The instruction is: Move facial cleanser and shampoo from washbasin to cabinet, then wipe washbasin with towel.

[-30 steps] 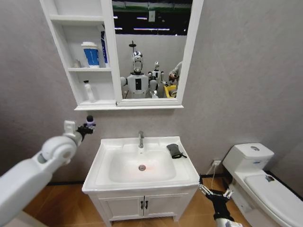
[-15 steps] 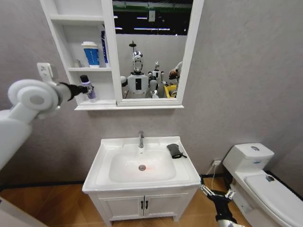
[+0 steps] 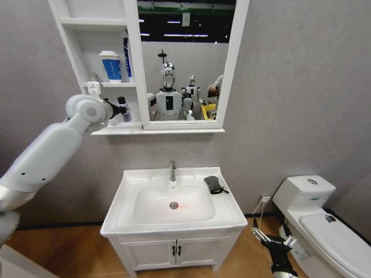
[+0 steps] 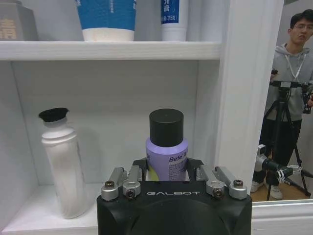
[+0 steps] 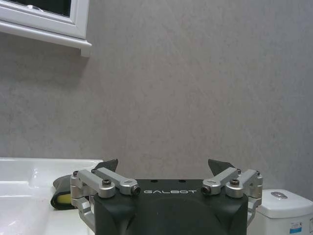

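1. The left gripper [image 4: 166, 171] is clenched on a purple bottle with a black cap [image 4: 166, 142], holding it upright at the mouth of the cabinet's [image 3: 134, 63] lowest shelf compartment; upright carriage lets the base meet the shelf flat.
2. A white bottle [image 4: 62, 166] already stands on that shelf, just beside the held one; the approach appears to favour the free space nearer the mirror-side wall, to avoid knocking it.
3. A blue-and-white tube [image 3: 111, 65] and other containers occupy the shelf above.
4. The right gripper [image 5: 166, 171] hangs low beside the washbasin [image 3: 223, 200] with its fingers spread and nothing between them, parked clear of the working arm.
5. The towel [image 3: 214, 184] lies on the washbasin's rear right rim, near the faucet [image 3: 172, 170], apparently awaiting the wiping stage.
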`<state>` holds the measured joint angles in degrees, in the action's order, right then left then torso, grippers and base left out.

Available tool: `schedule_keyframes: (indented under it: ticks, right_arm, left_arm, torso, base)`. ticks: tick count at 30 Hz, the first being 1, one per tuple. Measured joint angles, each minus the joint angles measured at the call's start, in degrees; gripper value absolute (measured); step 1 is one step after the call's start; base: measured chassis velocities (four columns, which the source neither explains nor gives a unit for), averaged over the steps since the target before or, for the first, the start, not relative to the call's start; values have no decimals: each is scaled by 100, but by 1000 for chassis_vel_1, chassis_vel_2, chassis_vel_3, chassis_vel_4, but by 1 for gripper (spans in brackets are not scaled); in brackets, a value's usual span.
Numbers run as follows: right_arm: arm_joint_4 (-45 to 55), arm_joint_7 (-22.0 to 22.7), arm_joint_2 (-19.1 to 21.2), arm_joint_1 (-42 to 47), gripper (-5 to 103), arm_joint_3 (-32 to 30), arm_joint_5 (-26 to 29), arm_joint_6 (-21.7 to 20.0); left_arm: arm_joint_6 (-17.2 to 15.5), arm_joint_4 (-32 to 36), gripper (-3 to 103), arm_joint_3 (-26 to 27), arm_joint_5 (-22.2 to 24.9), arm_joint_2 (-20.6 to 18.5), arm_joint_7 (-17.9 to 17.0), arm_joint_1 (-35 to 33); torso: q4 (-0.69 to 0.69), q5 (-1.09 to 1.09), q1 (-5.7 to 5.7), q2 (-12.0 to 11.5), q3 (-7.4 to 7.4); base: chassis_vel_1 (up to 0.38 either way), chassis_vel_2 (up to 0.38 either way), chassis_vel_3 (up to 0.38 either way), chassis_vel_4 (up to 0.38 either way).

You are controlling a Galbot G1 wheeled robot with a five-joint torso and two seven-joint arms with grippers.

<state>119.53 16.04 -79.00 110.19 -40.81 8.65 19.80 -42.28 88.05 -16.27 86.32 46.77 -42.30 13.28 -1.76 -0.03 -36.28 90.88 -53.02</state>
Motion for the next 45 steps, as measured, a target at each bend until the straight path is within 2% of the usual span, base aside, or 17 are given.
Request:
schedule_keyframes:
  ticks: [2, 11, 20, 21, 22, 23, 25, 28, 32, 33, 36, 39, 40, 42, 43, 45]
  right_arm:
    - [-70, -9, -10, 2, 100, -16, 18, 43]
    - [-190, -11, -14, -42, 100, -27, 49, 68]
    - [-231, -11, 1, -23, 100, -83, 85, 85]
    - [-239, -12, 4, -22, 100, -99, 95, 89]
    - [-247, -15, 6, -22, 100, -112, 100, 94]
    - [-247, -15, 6, -22, 100, -112, 100, 94]
    - [-251, -24, 7, -19, 100, -127, 105, 106]
    - [-248, -25, 5, -11, 100, -129, 111, 106]
    - [-247, -28, 4, 15, 100, -141, 113, 127]
    - [-247, -28, 4, 15, 100, -141, 113, 127]
    - [-247, -29, 9, 22, 100, -148, 114, 131]
    - [-250, -32, 22, 9, 100, -125, 108, 129]
    - [-250, -32, 22, 9, 100, -125, 108, 129]
    - [-211, -33, 22, -48, 100, -76, 121, 64]
    - [-211, -33, 22, -48, 100, -76, 121, 64]
    - [-127, -40, 54, -91, 100, -29, 140, -22]
  left_arm:
    - [3, -190, 42, -138, -206, 95, 49, 104]
    - [8, -510, 42, -213, -529, 143, 208, 95]
    - [12, -558, 42, -135, -585, 263, 211, -32]
    - [13, -547, 39, -130, -586, 261, 206, -40]
    - [13, -545, 43, -126, -591, 257, 183, -45]
    - [13, -545, 43, -126, -591, 257, 183, -45]
    - [16, -544, 55, -122, -675, 219, 164, -75]
    - [16, -509, 60, -119, -694, 174, 160, -112]
    - [16, -312, 82, 6, -693, 0, 129, -315]
    - [16, -312, 82, 6, -693, 0, 129, -315]
    - [17, -80, 87, 144, -604, -198, 102, -476]
    - [161, 782, 99, 740, -374, -786, 144, -1193]
    - [161, 782, 99, 740, -374, -786, 144, -1193]
    - [438, 1697, 100, 1224, -261, -1383, 279, -2007]
    - [438, 1697, 100, 1224, -261, -1383, 279, -2007]
    - [668, 2343, 100, 1687, -450, -1923, 637, -2823]
  torso:
    - [0, 1, 0, 0, 0]
    - [2, -1, 1, 0, 1]
    - [1, -1, 1, 0, 1]
    - [1, -1, 0, 0, 1]
    - [1, -1, 1, 0, 1]
    - [1, -1, 1, 0, 1]
    - [1, 0, 1, 1, 1]
    - [1, 0, 1, 1, 1]
    - [0, -1, 1, 1, 1]
    - [0, -1, 1, 1, 1]
    - [0, 0, 1, 1, 1]
    - [1, -1, 1, 1, 1]
    - [1, -1, 1, 1, 1]
    - [1, -2, 1, 1, 2]
    - [1, -2, 1, 1, 2]
    - [3, -3, 2, 2, 2]
  base:
    - [0, 0, 0, 0]
    - [0, 0, 0, 0]
    - [0, 0, 0, 0]
    - [0, 0, 0, 0]
    - [0, 0, 0, 0]
    - [0, 0, 0, 0]
    - [0, 0, 0, 0]
    - [0, 0, 0, 0]
    - [0, 0, 0, 0]
    - [0, 0, 0, 0]
    - [0, 0, 0, 0]
    - [0, 0, 0, 0]
    - [0, 0, 0, 0]
    - [0, 0, 0, 0]
    - [0, 0, 0, 0]
    - [0, 0, 0, 0]
